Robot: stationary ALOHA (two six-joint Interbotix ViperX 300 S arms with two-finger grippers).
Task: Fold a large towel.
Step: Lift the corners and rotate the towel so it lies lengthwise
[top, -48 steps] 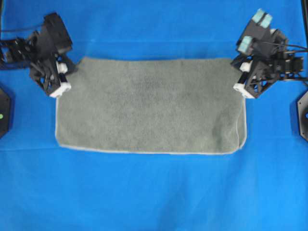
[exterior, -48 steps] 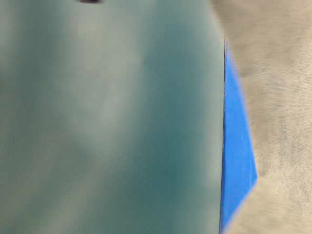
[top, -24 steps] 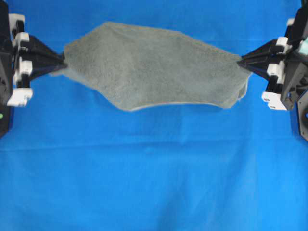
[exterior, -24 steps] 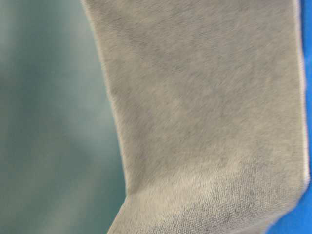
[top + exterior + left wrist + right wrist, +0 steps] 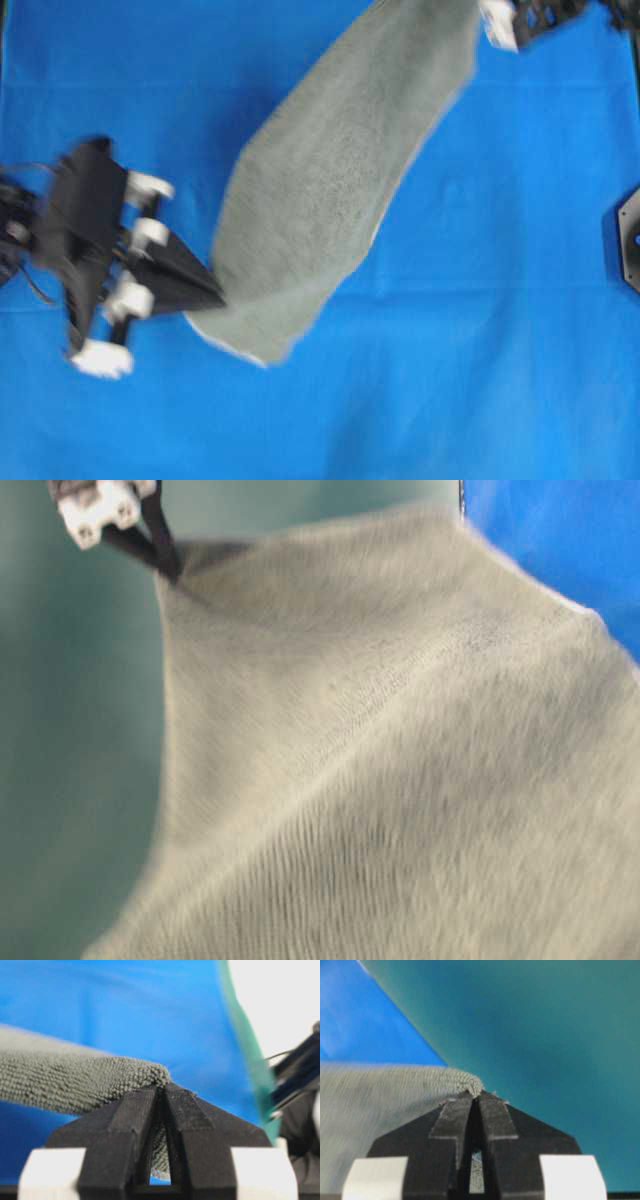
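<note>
The grey-green towel [image 5: 330,180] hangs stretched in a diagonal band from lower left to the top edge of the overhead view. My left gripper [image 5: 215,292] is shut on its lower-left end; the left wrist view shows the black jaws closed on a terry fold [image 5: 100,1082], gripper [image 5: 162,1086]. My right gripper [image 5: 492,18] is mostly cut off at the top edge; the right wrist view shows it [image 5: 476,1094] shut on the towel's other end [image 5: 380,1095]. In the table-level view the towel [image 5: 400,780] fills the frame, with black fingers [image 5: 160,550] pinching its upper corner.
The blue table covering [image 5: 450,350] lies under everything. A black arm base [image 5: 630,240] sits at the right edge. A teal wall [image 5: 545,1020] shows behind the right gripper.
The towel lay flat, was lifted by both ends, and now hangs diagonally. My left gripper moved toward the front and middle; my right gripper moved to the far edge.
</note>
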